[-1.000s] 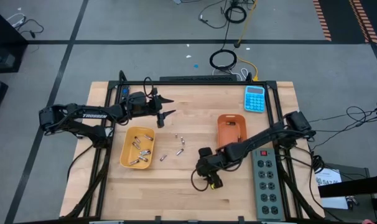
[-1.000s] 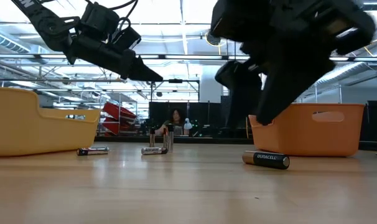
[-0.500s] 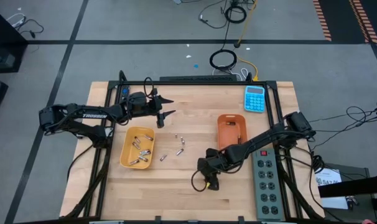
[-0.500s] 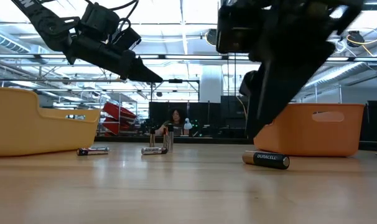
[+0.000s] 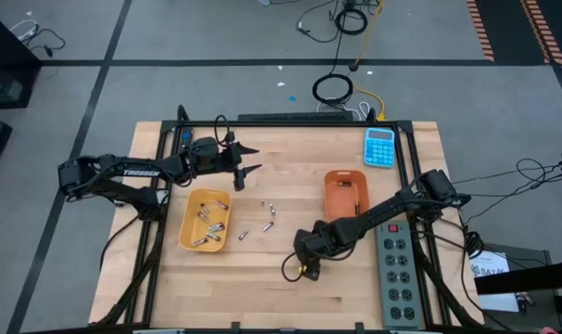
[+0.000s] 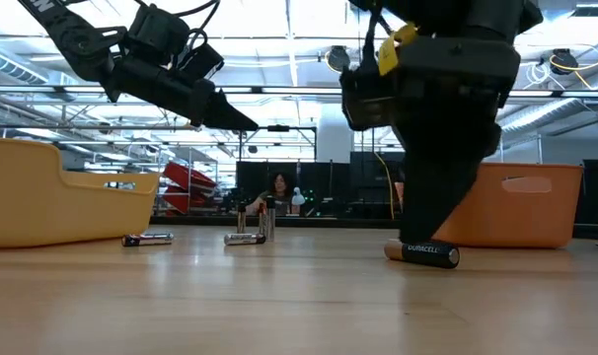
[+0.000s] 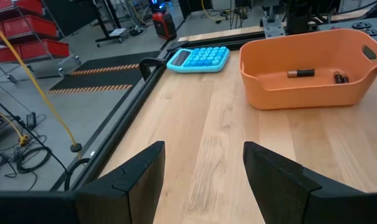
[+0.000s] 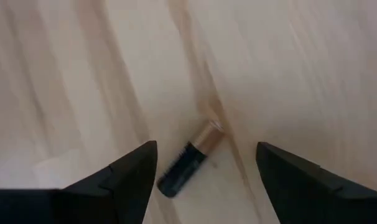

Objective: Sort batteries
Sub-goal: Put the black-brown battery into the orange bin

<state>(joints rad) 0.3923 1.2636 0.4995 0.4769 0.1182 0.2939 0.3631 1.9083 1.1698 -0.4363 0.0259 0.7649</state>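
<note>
A black battery with a copper end [image 8: 187, 163] lies flat on the wooden table [image 5: 262, 278], also seen in the low view as the battery [image 6: 422, 252]. My right gripper [image 8: 206, 148] hangs just above it, pointing steeply down, open, one finger on each side without touching. Five small loose batteries [image 5: 268, 211] lie mid-table. Several batteries sit in the yellow tray [image 5: 190, 243], and two show in the orange tray [image 7: 310, 93]. My left gripper [image 5: 256, 159] waits open in the air beyond the yellow tray.
A blue calculator [image 5: 379, 147] lies at the far right corner. A grey power strip [image 5: 399, 269] runs along the right edge. A black frame rail [image 5: 300, 121] borders the far side. A person shows far off in the room [image 6: 277, 187].
My right gripper has rolled about its own axis and sunk toward the black battery on the table, its fingers now straddling it. The battery has not moved. My left arm has kept still.
</note>
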